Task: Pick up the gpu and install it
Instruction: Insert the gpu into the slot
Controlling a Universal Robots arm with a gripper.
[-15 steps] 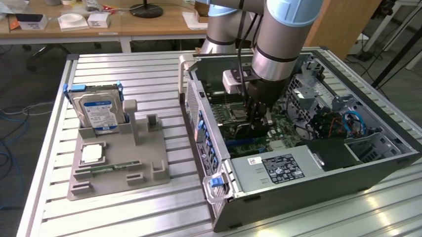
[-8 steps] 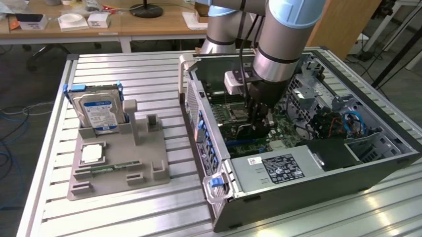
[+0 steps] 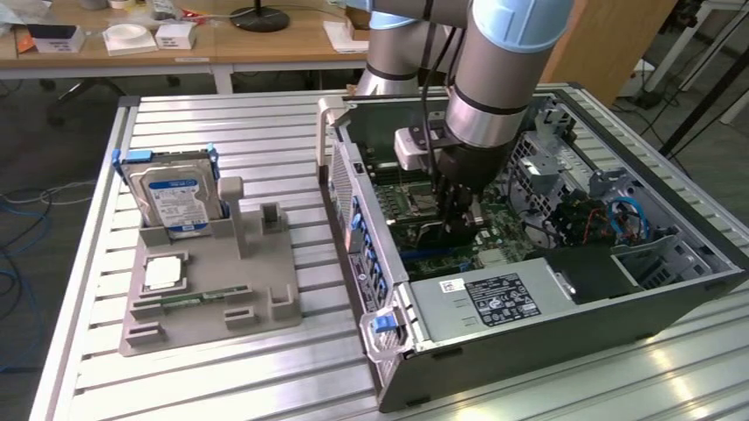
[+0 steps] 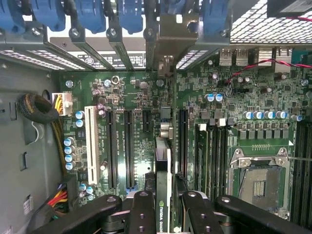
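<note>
Black gripper [image 4: 163, 214] fingers [image 4: 141, 214] sit closest to the wrist camera, pressed in on both flat faces of the gpu [image 4: 164, 187]. Card is held on edge, thin side toward the lens, green NVIDIA strip visible between the pads. Edge-on hold makes sense: connector edge has to face the board.

Just past the card, the motherboard [image 4: 243, 97] with its row of long black expansion slots [image 4: 127, 146]. Card appears lined up over a slot between these and the memory sockets; cannot tell whether it is seated or only hovering just above. Empty CPU socket [image 4: 258, 180] off to one side. Farther on, the case's rear wall with blue retention clips [image 4: 92, 14]; silver bracket [image 4: 170, 39] already points into one rear opening.

Exterior view: arm reaches down into the open computer case [image 3: 702, 263], gripper [image 3: 459, 224] low over the board. On the exterior view's left, well apart, a grey fixture tray [image 3: 275, 307] holds the hard drive [image 3: 175, 197] upright and a memory stick [image 3: 193, 298] flat.
</note>
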